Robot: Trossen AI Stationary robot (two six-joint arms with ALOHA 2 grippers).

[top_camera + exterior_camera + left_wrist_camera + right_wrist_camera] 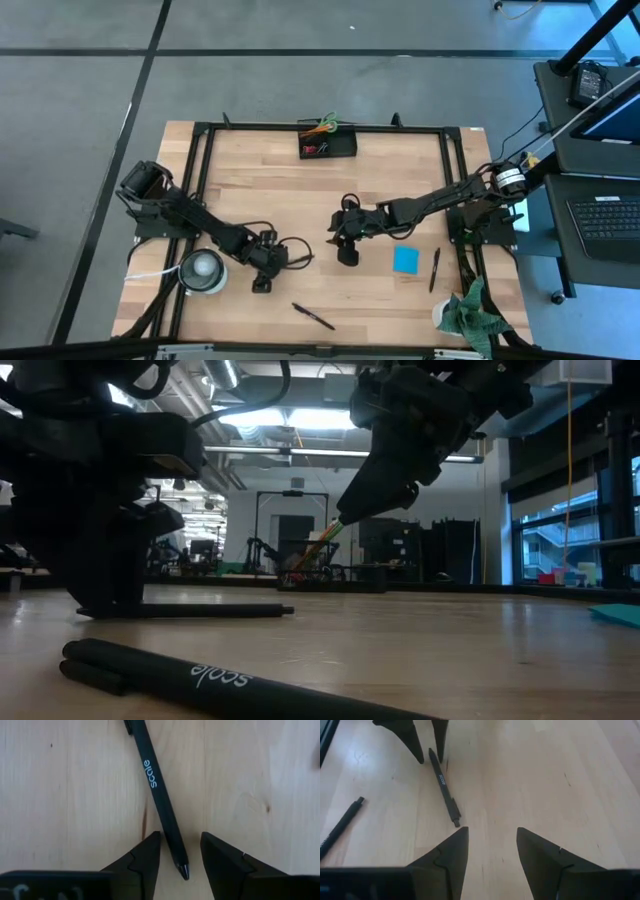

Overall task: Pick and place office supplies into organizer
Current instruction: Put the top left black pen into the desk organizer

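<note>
A black pen printed "scale" lies flat on the wooden table. My left gripper is open and low over the table's near left part, with one finger on each side of the pen's tip end. My right gripper is open and hangs above the table's middle, holding nothing. From there it looks at the same pen. The black organizer stands at the far edge with green scissors and pencils sticking out of it.
A second black pen lies near the near edge. A third pen lies right of the blue note pad. The white roll sits beside my left arm and the green cloth at the near right corner. A black metal frame borders the table.
</note>
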